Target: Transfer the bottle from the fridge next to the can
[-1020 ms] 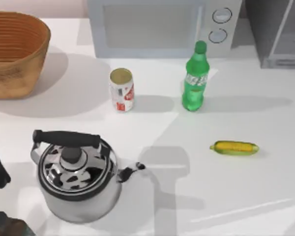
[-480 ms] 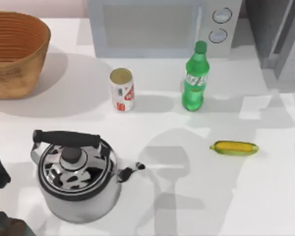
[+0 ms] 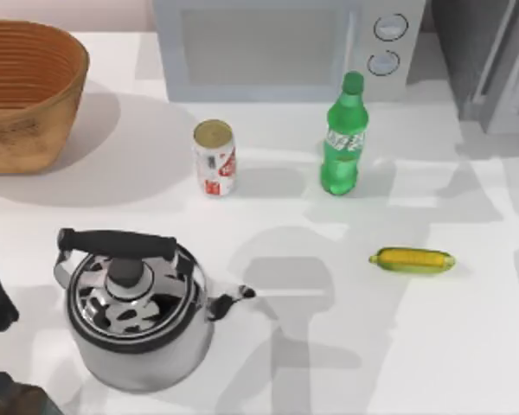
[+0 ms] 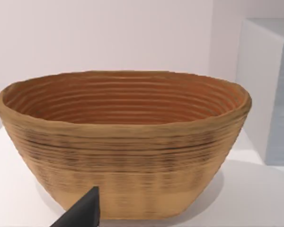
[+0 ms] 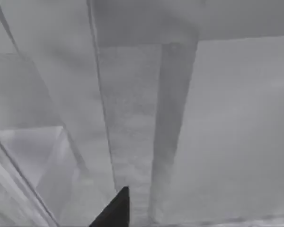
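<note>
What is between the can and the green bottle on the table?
Nothing stands there. In the top view, the stretch between the can and the bottle is bare white table, crossed only by the can's shadow.

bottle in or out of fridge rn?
Out. The bottle stands upright on the table, right of the can, apart from the fridge.
</note>
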Tool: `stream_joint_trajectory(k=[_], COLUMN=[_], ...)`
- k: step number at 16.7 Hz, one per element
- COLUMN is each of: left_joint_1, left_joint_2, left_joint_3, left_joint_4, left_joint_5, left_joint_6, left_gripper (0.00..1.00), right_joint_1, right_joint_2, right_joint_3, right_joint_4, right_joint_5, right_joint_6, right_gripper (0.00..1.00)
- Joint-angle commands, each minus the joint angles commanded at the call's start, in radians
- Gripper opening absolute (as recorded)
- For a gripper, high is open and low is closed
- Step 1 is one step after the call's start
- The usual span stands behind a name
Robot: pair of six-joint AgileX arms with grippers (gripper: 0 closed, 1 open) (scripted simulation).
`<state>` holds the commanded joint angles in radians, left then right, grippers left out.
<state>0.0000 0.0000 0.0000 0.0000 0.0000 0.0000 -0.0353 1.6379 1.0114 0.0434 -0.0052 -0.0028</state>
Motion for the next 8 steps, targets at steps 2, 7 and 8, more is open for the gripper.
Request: stream_joint_trajectory(k=[2, 7, 8], left_joint_1=[0.0, 0.0, 0.0], left_joint_2=[0.0, 0.0, 0.0], left_joint_3=[0.0, 0.0, 0.0], left_joint_4=[0.0, 0.0, 0.0], left_joint_5=[0.0, 0.0, 0.0], left_joint_6=[0.0, 0.0, 0.0], left_gripper=[1.0, 1.0, 1.0], right_joint_1=[0.0, 0.0, 0.0], right_joint_2=[0.05, 0.234, 0.268], right_joint_3=[0.057, 0.291, 0.336], right_joint_4=[-0.011, -0.058, -0.067], right_joint_5=[0.002, 0.004, 0.005], right_joint_6=[-0.001, 0.001, 0.002], right_gripper=[1.0, 1.0, 1.0])
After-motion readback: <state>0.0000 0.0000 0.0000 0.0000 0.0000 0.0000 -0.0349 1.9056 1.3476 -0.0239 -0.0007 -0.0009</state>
